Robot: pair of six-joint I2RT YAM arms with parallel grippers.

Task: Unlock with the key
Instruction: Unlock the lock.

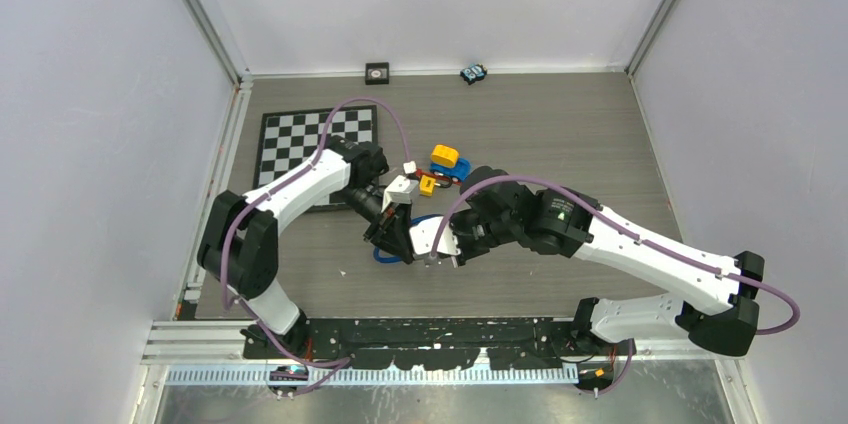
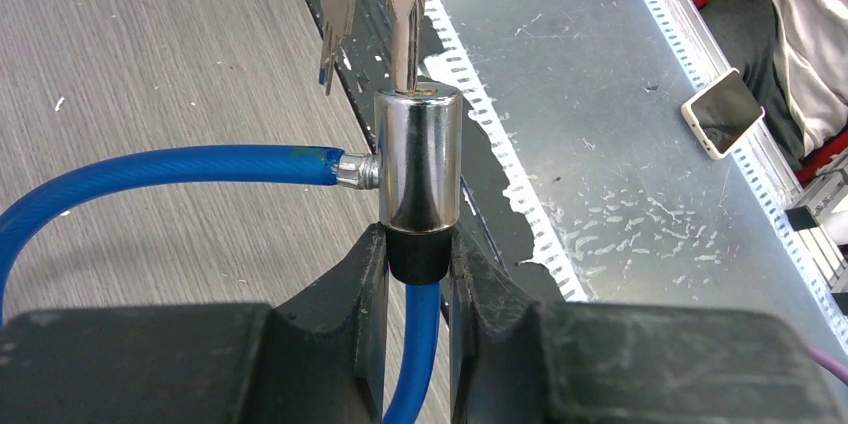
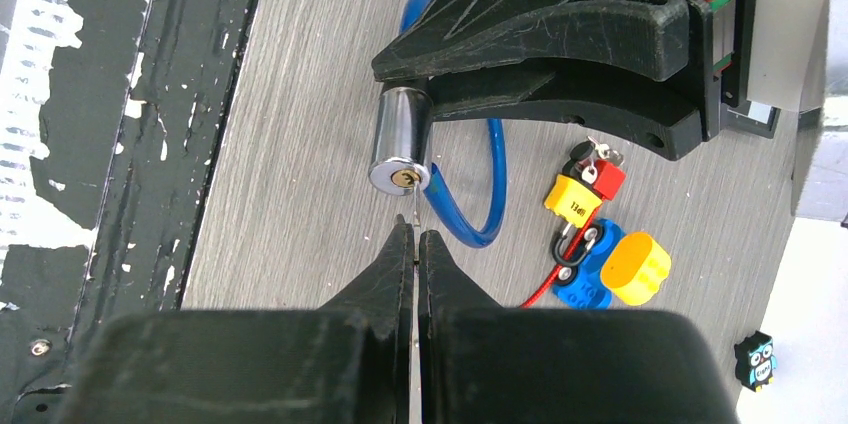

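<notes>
From above, we see both arms meeting near the middle of the table [image 1: 560, 134]. The left gripper [image 1: 392, 241] and right gripper [image 1: 432, 249] face each other over a loop of blue cable [image 1: 383, 257]. A chessboard [image 1: 300, 144] lies behind the left arm, and small coloured padlocks [image 1: 446, 162] lie just beyond the grippers.

In the left wrist view, we find the lock cylinder [image 2: 418, 159] upright. It is a polished chrome barrel with a black collar at its base. The left jaws are clamped on that collar from both sides. The cable enters the barrel's side through a metal ferrule and also leaves below the collar. The key [image 2: 403, 39] stands vertical with its tip at the top face, and spare keys [image 2: 335, 14] hang from its ring beside it.

In the right wrist view, we look straight at the barrel's end face with its brass keyway. The right jaws are pinched shut on the key, seen edge-on as a thin line reaching the keyway.
</notes>
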